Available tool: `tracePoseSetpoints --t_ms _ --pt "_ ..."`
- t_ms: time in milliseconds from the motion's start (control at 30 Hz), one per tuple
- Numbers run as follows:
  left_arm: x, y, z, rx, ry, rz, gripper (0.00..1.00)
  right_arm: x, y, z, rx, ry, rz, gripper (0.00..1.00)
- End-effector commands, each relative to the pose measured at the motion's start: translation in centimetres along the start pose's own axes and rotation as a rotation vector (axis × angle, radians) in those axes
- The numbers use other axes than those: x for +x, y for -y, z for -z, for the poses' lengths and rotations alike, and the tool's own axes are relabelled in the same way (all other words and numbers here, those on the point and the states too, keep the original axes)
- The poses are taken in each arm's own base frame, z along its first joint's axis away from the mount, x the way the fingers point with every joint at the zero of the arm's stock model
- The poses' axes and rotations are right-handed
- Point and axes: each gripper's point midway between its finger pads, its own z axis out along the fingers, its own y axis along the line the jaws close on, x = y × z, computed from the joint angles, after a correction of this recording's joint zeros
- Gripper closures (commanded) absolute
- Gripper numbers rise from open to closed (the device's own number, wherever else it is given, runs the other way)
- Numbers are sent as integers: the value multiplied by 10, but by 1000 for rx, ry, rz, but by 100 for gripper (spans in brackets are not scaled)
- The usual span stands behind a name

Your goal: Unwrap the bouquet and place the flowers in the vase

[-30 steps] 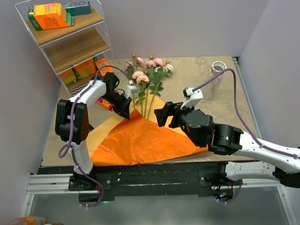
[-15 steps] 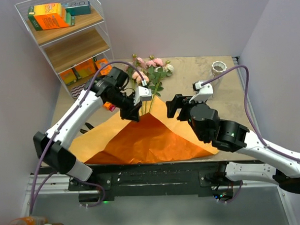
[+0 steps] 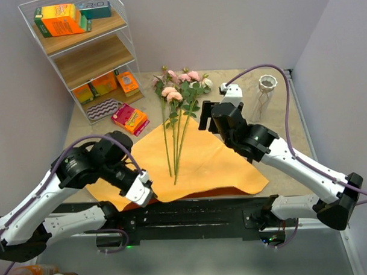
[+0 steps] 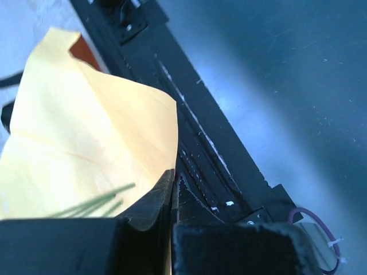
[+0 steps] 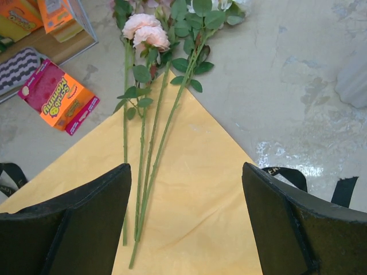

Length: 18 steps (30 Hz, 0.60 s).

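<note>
The bouquet lies unwrapped: its orange paper (image 3: 202,164) is spread flat on the table, and the flowers (image 3: 179,92) rest on it with their green stems (image 3: 174,144) pointing toward the near edge. My left gripper (image 3: 146,193) is at the paper's near-left edge, shut on that edge of the paper (image 4: 86,132), which runs in between the fingertips (image 4: 174,175). My right gripper (image 3: 210,121) hovers open over the far corner of the paper (image 5: 195,189), its fingers astride bare paper just right of the stems (image 5: 143,172). The vase (image 3: 266,86) stands at the back right, apart from both grippers.
A white wire-framed shelf unit (image 3: 90,50) with boxes stands at the back left. A pink and orange box (image 3: 130,118) lies on the table beside the paper. Black ribbon (image 5: 287,175) lies by the paper's right edge. The black rail (image 3: 186,213) borders the near edge.
My left arm swung from beside the flowers back to the near edge, shutting its jaws and drawing the paper out flat. My right gripper moved farther toward the flowers, still open.
</note>
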Motion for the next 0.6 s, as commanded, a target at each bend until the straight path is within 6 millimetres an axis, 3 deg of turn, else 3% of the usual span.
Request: tracePoseSetpoints --t_ms 0,67,167,200,400,500,533,567 --pt "-4 11 -15 105 38 -83 88 -9 -12 -5 -41 -13 -21 19" --pt "-2 16 -19 134 35 -133 78 0 -12 -14 -18 -41 1 19" --pt "11 18 -27 161 -23 -199 25 10 -10 -23 16 -87 25 18" --pt "16 16 -28 162 -51 -211 1 16 -12 -26 14 -107 36 18" --pt "6 -1 -19 102 -96 -361 1 47 -15 -35 -28 -139 18 20" --pt "-23 -7 -6 53 -45 -412 1 73 -21 -33 -83 -207 25 23" --pt "-35 -11 -1 35 -25 -421 1 76 -36 -27 -165 -207 10 23" --pt "-40 -12 2 24 -18 -404 1 102 -44 -17 -209 -238 52 24"
